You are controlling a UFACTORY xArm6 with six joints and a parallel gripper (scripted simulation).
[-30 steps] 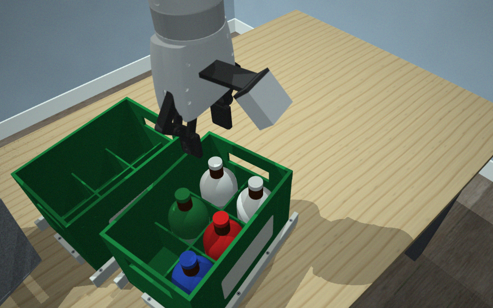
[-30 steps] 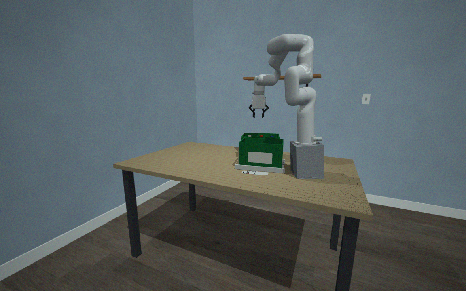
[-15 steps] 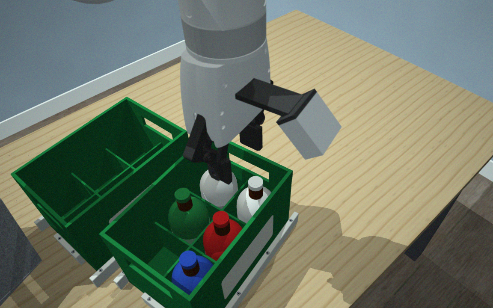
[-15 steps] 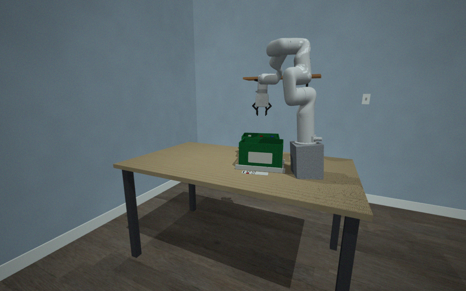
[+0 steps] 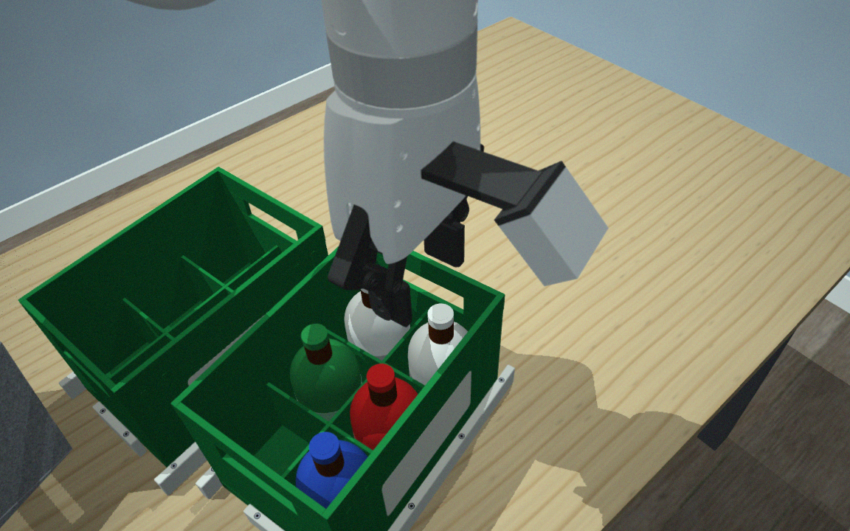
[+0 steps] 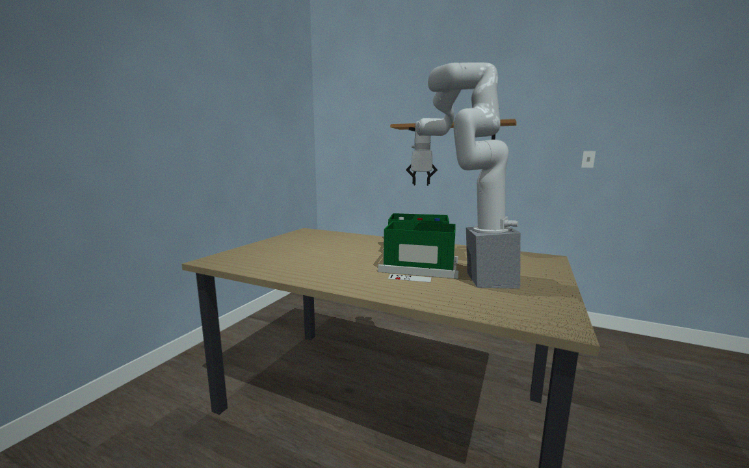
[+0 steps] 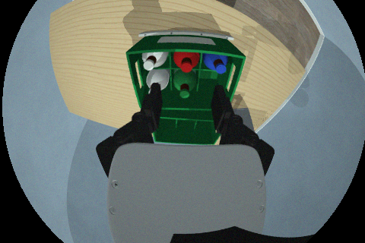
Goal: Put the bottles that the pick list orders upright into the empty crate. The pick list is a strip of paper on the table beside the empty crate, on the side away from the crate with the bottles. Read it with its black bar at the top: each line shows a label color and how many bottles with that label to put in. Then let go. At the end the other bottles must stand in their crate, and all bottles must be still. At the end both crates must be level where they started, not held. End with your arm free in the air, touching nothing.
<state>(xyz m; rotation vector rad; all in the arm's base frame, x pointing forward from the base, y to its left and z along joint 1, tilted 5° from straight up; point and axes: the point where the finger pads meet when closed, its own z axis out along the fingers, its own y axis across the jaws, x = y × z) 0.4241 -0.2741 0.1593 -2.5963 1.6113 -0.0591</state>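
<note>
My gripper [image 6: 421, 177] hangs high above the two green crates, open and empty. In the wrist view its fingers frame the seam between the crates. The empty crate [image 5: 170, 290] has dividers and no bottles. The crate with the bottles [image 5: 342, 396] holds a green bottle [image 5: 322, 369], a red bottle [image 5: 381, 405], a blue bottle [image 5: 329, 465] and two white bottles [image 5: 441, 340], all upright. The far white bottle [image 5: 372, 323] is partly hidden behind a finger. The pick list [image 6: 409, 277] lies in front of the empty crate, too small to read.
The grey robot base [image 6: 492, 256] stands right beside the crates. White strips lie on the table along the crates' bottom edges [image 5: 454, 448]. One cell of the bottle crate, next to the blue bottle, is empty [image 5: 280, 448].
</note>
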